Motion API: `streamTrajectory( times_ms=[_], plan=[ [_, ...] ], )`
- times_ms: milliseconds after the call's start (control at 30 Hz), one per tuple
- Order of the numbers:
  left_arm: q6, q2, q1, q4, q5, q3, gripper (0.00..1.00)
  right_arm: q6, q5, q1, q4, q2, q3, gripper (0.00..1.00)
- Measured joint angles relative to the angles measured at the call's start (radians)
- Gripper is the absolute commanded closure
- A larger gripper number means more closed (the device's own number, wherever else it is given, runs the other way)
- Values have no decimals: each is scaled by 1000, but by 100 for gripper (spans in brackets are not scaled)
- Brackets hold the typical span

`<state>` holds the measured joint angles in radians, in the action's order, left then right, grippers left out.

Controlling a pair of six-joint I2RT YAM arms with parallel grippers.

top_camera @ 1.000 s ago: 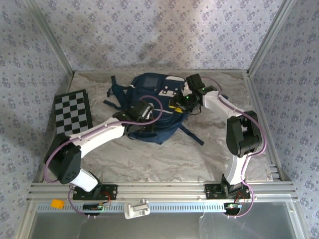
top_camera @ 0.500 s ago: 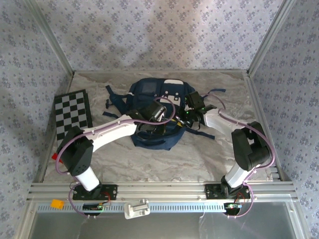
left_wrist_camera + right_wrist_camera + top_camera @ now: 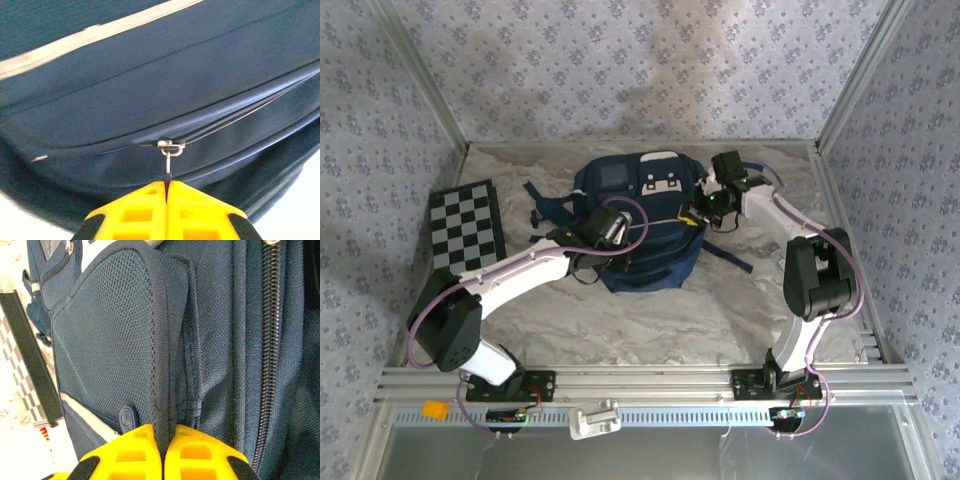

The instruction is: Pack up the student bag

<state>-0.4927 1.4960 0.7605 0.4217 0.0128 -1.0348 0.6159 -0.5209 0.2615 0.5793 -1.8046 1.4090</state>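
The student bag [image 3: 645, 220] lies in the middle of the table, navy, white patch and buckles at its far end. My left gripper [image 3: 620, 240] is at its left side. In the left wrist view this gripper [image 3: 166, 182] is shut on the dark tab of a metal zipper pull [image 3: 170, 150], below the light stripe [image 3: 90, 35]; the zipper to the right of the slider gapes slightly. My right gripper [image 3: 695, 215] is at the bag's right side. In the right wrist view it [image 3: 163, 429] is shut on the bound edge of a mesh side pocket [image 3: 110, 340], beside a closed zipper [image 3: 267, 340].
A checkerboard [image 3: 467, 225] leans at the left wall. The bag's dark straps [image 3: 535, 200] trail left, and one strap [image 3: 725, 255] trails right over the grey marbled table top. Aluminium rails [image 3: 640, 380] run along the near edge, with a small orange piece [image 3: 433, 409] below.
The right gripper has shut on the mesh pocket's edge. The bag has shifted and turned between both arms; the left gripper stays shut on the zipper pull.
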Motion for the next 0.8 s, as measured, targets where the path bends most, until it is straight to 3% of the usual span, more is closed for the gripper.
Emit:
streamTrajectory(
  times_ms=[67,200,267,367,467,700,767,800],
  plan=[
    [15,-1,-15,-13,-2,11,100,-19,0,-24,23,-32,43,66],
    [24,-4,-13,-35,-29,11,100,14,13,-39,16,-36,46,41],
    [21,-3,-13,-50,-54,11,100,67,45,-11,1,19,-11,34],
    [21,3,-13,-66,-84,10,100,160,67,62,-34,148,-145,32],
    [30,13,-13,-69,-104,5,100,269,79,143,-104,239,-261,40],
    [56,25,-13,-58,-102,-5,100,369,138,180,-186,182,-281,89],
    [73,25,-13,-60,-81,-4,100,351,143,166,-172,174,-266,100],
    [82,23,-16,-65,-71,1,100,346,143,160,-168,174,-261,100]
  ],
)
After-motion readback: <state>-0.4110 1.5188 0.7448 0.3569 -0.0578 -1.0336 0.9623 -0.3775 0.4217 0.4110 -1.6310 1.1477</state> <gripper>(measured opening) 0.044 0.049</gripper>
